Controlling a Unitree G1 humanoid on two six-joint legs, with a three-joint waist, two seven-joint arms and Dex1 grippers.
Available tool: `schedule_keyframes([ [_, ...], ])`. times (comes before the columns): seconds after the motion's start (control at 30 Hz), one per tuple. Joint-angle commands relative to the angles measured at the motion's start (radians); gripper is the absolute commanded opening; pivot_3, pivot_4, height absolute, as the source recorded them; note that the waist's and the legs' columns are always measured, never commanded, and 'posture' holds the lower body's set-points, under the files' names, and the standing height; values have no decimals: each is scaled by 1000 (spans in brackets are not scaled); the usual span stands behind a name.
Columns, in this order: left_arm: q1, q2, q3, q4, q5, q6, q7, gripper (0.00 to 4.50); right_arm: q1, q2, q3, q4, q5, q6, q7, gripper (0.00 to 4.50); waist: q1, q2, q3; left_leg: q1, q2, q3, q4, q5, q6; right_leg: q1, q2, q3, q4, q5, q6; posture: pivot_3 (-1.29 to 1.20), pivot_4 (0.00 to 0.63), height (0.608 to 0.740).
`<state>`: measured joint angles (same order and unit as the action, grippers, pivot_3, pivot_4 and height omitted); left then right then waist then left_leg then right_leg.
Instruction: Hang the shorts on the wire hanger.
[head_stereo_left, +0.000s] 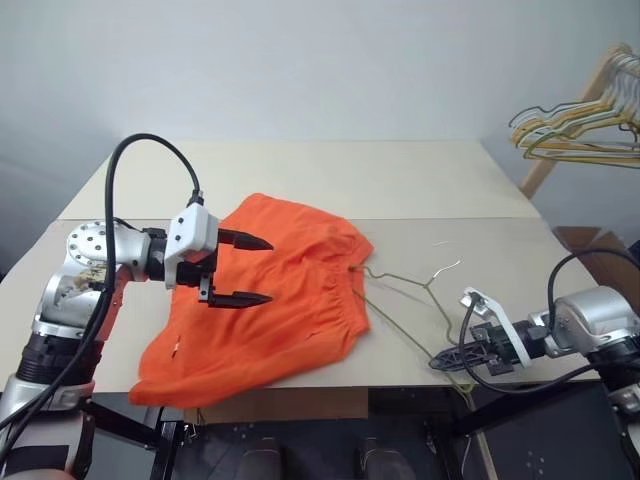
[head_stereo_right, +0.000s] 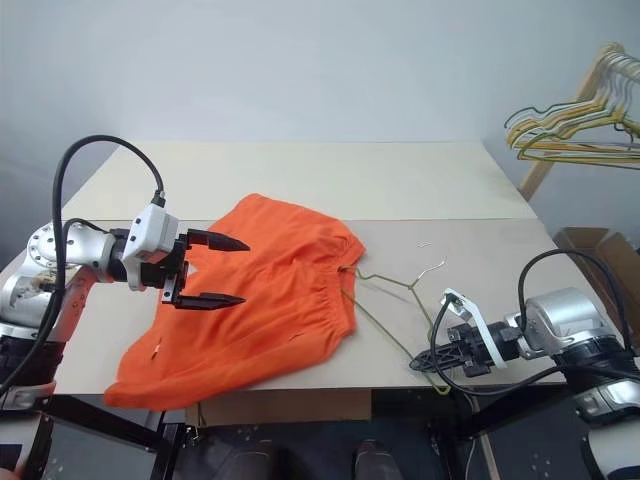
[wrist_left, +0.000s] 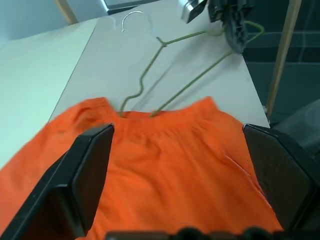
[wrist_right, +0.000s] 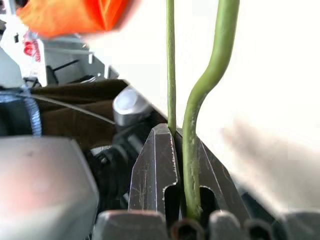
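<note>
The bright orange shorts (head_stereo_left: 270, 300) lie spread on the table, waistband toward the right. The olive wire hanger (head_stereo_left: 400, 285) lies beside them, one end tucked into the waistband (wrist_left: 135, 112) and its small hook (head_stereo_left: 445, 268) pointing away. My left gripper (head_stereo_left: 268, 270) hovers open over the left half of the shorts, fingers pointing right, nothing between them. At the table's front edge, my right gripper (head_stereo_left: 442, 360) is shut on the hanger's near corner; the right wrist view shows the wire (wrist_right: 210, 75) pinched between its fingers (wrist_right: 155, 165).
A bunch of yellow, green and pale hangers (head_stereo_left: 575, 130) hangs on a wooden rack at the far right. A brown box (head_stereo_left: 590, 245) sits below it. The beige table (head_stereo_left: 330, 175) stretches back behind the shorts; their near left corner hangs over its front edge.
</note>
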<state>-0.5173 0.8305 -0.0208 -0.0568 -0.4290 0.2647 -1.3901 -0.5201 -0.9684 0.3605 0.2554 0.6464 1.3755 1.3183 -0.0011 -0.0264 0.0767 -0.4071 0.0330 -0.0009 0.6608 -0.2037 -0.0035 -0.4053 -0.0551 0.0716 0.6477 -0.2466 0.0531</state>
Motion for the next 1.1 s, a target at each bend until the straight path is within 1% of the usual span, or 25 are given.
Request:
schedule_keyframes([
  [0.03,-12,24,23,-32,-5,-11,-4,4482,30,-44,16,-39,5,-17,53,0,6,0,0,0,0,0,0,0,0,0,0,0,0,0,0,77,46,740],
  [0.2,4,32,27,-44,-6,-13,1,4482,73,-107,49,-117,18,-30,130,0,13,0,0,1,0,1,0,0,0,1,-1,0,0,0,1,86,45,740],
  [0.33,4,34,27,-47,-7,-13,1,4482,101,-182,89,-185,17,-62,216,0,13,0,0,3,1,0,0,0,0,1,0,0,0,0,0,92,45,740],
  [0.37,5,34,27,-47,-7,-13,1,4482,99,-184,96,-185,7,-73,220,0,13,0,0,3,1,0,0,0,0,1,0,0,0,0,0,90,45,740],
  [0.47,13,32,27,-51,-6,-17,4,4482,26,-123,92,-99,-14,-54,187,0,4,0,0,2,1,1,0,0,0,1,0,0,0,0,0,89,45,740],
  [0.57,21,31,26,-58,-7,-20,7,4482,-81,-28,77,38,-44,-30,139,0,-5,0,0,3,1,1,0,0,0,1,1,1,0,1,0,91,45,740],
  [0.73,25,31,29,-63,-6,-21,14,4482,-235,90,66,294,-121,-65,92,0,1,0,0,1,1,0,0,0,0,0,1,0,0,1,-1,101,46,740],
  [0.83,35,32,34,-70,-6,-23,19,4482,-312,136,44,420,-151,-85,86,0,10,0,0,0,0,0,0,0,0,0,0,0,0,1,0,111,46,740],
  [1.0,45,36,38,-72,-6,-26,20,4482,-363,174,65,488,-196,-114,127,0,17,0,0,1,0,0,0,0,0,0,1,0,0,1,0,114,47,740],
  [1.1,53,33,35,-80,-5,-28,24,4482,-374,208,85,487,-206,-125,177,0,14,0,0,1,0,0,0,0,0,0,1,0,0,1,0,119,44,740],
])
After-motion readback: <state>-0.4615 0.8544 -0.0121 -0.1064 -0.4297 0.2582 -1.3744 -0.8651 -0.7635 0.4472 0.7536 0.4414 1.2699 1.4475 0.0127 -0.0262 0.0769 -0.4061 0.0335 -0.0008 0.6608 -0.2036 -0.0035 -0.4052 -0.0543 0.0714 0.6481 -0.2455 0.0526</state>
